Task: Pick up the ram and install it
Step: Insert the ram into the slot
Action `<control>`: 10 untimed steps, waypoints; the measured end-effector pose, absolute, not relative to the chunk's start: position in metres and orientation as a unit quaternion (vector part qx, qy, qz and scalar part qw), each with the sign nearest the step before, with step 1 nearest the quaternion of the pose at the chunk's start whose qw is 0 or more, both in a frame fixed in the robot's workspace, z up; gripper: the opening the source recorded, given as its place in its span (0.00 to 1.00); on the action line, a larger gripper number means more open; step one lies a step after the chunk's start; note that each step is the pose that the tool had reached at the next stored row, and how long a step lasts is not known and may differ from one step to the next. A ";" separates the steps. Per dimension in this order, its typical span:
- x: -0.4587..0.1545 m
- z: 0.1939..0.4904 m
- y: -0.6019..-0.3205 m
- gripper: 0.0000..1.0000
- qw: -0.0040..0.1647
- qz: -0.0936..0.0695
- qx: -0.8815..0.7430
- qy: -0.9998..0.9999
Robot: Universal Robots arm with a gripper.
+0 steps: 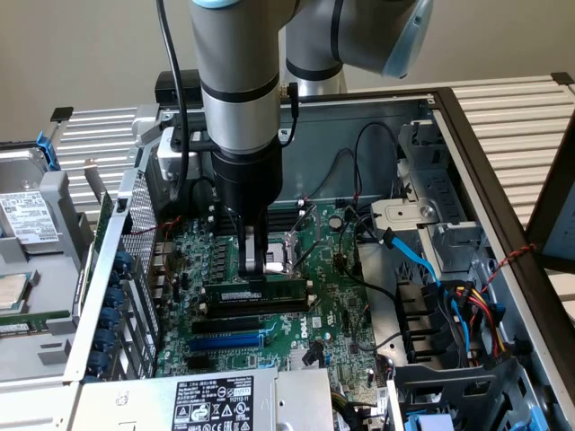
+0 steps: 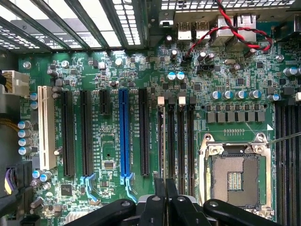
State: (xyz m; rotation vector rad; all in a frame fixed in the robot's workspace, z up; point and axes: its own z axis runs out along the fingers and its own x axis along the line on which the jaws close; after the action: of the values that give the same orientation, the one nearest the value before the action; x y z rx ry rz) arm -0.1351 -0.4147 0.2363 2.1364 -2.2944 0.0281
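The hand (image 1: 254, 268) is squeezed nearly shut on the top edge of the ram (image 1: 274, 296), close to the middle of the stick. The ram stands on its long edge right under the hand, on the green motherboard (image 1: 337, 296) inside the open computer case (image 1: 377, 103).

The exterior view shows the ram's long side with its white label. An empty black slot (image 1: 238, 321) lies just beside the ram, and a blue slot (image 1: 229, 341) is a bit farther from the hand.

The wrist view looks down past the hand (image 2: 165, 195). Its two black fingers (image 2: 159, 200) sit close together. The silver chip socket (image 2: 235, 176) is near the hand. A white slot (image 2: 46, 127) and some red and black wires (image 2: 230, 30) are well away from it.
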 end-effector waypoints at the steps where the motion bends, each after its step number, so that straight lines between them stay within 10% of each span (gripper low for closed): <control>1: -0.135 0.236 -0.415 0.12 0.003 0.009 0.681 -0.732; 10: -0.135 0.236 -0.415 0.12 0.003 0.009 0.683 -0.731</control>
State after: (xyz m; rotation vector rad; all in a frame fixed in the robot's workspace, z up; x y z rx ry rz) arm -0.1351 -0.4147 0.2363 2.1401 -2.2902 0.0276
